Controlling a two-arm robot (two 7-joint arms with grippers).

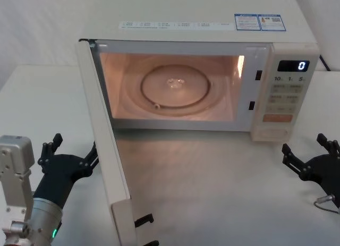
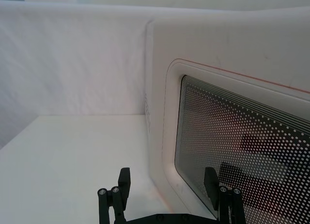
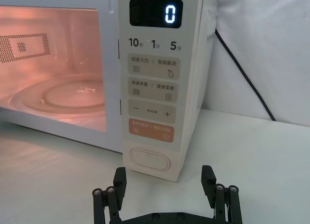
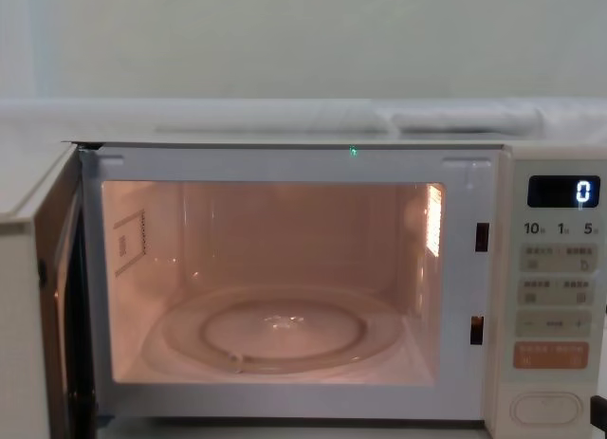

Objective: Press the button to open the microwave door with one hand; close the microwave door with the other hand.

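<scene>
I see the microwave (image 1: 212,39) lit inside with its door (image 1: 103,134) swung wide open toward me on its left hinge, so I judge the press on the button (image 3: 150,159) done and the closing still to come. My left gripper (image 1: 69,158), prongs spread and holding nothing, sits just outside the door's windowed face, so it is the nearer arm and the push runs rightward. My right gripper (image 1: 313,161), also spread, hangs off near the button.
</scene>
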